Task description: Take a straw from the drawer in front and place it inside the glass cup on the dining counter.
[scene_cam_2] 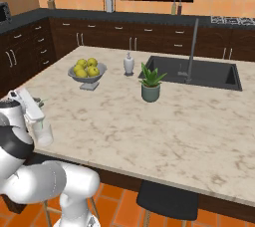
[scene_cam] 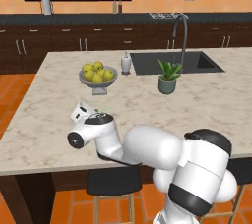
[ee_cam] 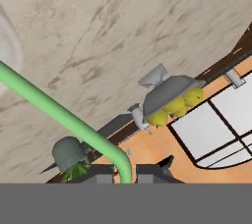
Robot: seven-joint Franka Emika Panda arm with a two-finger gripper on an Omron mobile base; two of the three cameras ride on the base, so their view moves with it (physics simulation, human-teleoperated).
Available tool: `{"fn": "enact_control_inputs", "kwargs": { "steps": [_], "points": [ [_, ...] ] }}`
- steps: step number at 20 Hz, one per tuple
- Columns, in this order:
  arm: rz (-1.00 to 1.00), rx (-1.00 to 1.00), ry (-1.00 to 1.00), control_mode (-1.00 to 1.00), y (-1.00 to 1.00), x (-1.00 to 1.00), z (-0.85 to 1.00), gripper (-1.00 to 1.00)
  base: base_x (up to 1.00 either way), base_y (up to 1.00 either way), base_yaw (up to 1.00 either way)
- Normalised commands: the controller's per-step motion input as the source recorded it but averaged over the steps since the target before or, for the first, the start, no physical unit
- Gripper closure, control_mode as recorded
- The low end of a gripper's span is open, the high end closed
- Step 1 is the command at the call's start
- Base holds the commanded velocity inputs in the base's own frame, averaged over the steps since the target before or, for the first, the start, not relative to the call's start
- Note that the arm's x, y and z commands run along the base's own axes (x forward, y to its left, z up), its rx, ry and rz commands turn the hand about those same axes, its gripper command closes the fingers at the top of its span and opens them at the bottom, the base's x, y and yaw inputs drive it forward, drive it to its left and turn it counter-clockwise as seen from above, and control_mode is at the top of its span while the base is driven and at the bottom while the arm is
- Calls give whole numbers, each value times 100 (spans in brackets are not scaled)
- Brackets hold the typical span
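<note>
My gripper (ee_cam: pixel 125 173) is shut on the light-green straw (ee_cam: pixel 59 112), which runs from between the fingertips up to the left edge of the hand view. The glass cup (scene_cam_2: pixel 44 134) stands near the front left edge of the dining counter (scene_cam_2: pixel 164 126), just below the white hand (scene_cam_2: pixel 27 105). A short green piece of the straw (scene_cam_2: pixel 40 102) pokes out beside the hand, above the cup. The cup's pale rim (ee_cam: pixel 7 51) lies at the left edge of the hand view, close to the straw's far end. The drawer is out of view.
A grey bowl of yellow fruit (scene_cam: pixel 97 75), a small white dispenser (scene_cam: pixel 126 64) and a potted plant (scene_cam: pixel 168 78) stand further back on the counter, before the dark sink (scene_cam: pixel 172 62) and its tap. A black stool (scene_cam: pixel 113 181) sits under the counter's front edge.
</note>
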Motion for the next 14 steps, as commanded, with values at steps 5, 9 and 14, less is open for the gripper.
{"fn": "enact_control_inputs", "kwargs": {
  "steps": [5, 9, 14],
  "points": [
    [0, 0, 2, -100, 3, 6, -34, 100, 0, 0, 0],
    [0, 0, 0, -100, 0, 2, -32, 100, 0, 0, 0],
    [0, 0, 0, -100, 0, -21, -11, -100, 0, 0, 0]
  ]
}}
